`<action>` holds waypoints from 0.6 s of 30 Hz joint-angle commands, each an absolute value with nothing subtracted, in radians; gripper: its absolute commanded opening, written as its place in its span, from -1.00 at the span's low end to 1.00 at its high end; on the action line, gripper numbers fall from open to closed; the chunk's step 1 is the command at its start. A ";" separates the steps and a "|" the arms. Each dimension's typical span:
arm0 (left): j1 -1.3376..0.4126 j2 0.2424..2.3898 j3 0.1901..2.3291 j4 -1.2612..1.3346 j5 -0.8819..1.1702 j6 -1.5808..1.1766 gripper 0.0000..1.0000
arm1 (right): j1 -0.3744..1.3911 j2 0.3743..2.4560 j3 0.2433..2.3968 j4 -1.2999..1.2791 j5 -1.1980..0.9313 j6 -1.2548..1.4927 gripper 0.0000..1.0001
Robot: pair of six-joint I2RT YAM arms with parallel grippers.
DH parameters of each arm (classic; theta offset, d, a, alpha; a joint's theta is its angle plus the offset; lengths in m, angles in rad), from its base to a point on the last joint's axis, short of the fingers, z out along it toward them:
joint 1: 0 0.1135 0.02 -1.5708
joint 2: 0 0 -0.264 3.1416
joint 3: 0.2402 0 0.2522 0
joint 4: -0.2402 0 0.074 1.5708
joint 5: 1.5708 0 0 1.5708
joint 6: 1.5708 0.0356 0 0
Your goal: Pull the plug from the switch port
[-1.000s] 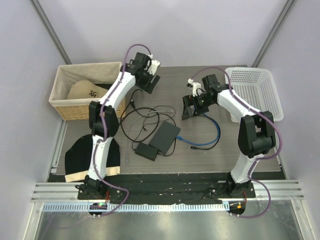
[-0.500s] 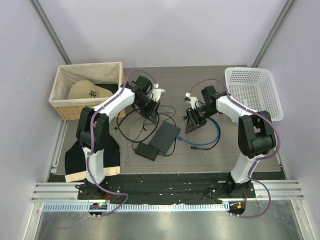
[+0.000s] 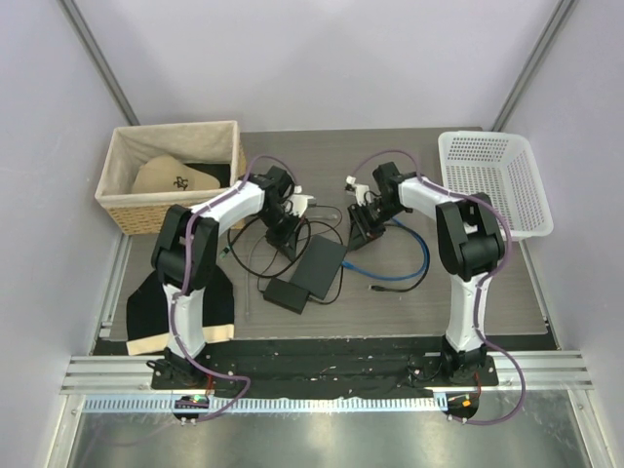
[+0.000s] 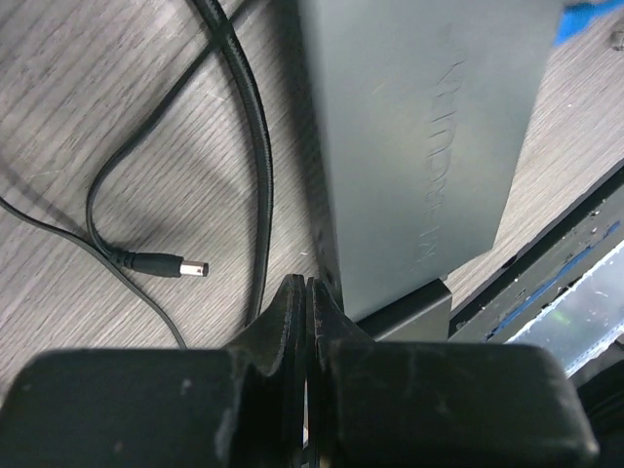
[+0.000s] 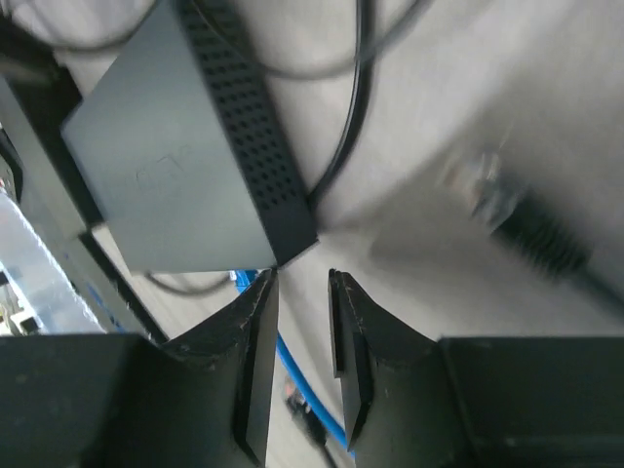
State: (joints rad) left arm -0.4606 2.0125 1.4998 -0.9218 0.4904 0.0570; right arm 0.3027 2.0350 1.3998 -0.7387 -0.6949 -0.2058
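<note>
Your left gripper [image 4: 308,292] is down low over the table, its two fingers pressed flat together with nothing caught between them, the tips right at the edge of the switch box [image 4: 419,146], the flat dark slab filling the upper right of the left wrist view. Beside it a black cord [image 4: 249,146] snakes across the wood, and a loose barrel end [image 4: 185,266] lies free on the boards. Over on your right gripper [image 5: 302,283], the fingers [image 5: 255,331] stand only a narrow slit apart, gripping nothing, with the box's vented corner just above the tips. The blue cable [image 5: 292,366] slips past behind them, and a blurred pale connector [image 5: 483,185] on a thick black lead sits off to the side. From above, your two claws flank the far end of the box, the left on its left, the right on its right. The plug [image 3: 351,264] is at the box's right edge, where the blue cable meets it before curving out to the right and back round. The switch port itself is too small to make out, so you cannot tell from here whether the plug is seated. The adapter brick [image 3: 286,294] lies just beside the box's near-left corner.
</note>
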 commanded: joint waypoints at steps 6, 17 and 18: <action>-0.497 2.037 1.586 -0.953 0.517 0.063 -1.00 | 0.316 2.131 1.614 -0.713 -0.672 -0.183 -0.32; -0.502 2.045 1.635 -0.931 0.649 0.068 -1.00 | 0.236 1.997 1.450 -0.801 -0.847 -0.290 0.33; -0.505 2.057 1.641 -0.930 0.647 0.071 -1.00 | 0.236 1.990 1.427 -0.793 -0.857 -0.290 0.34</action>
State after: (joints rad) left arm -0.4980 2.0338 1.6043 -0.9340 0.5735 0.0681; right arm 0.2340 2.0777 1.5036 -0.7513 -0.7525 -0.2417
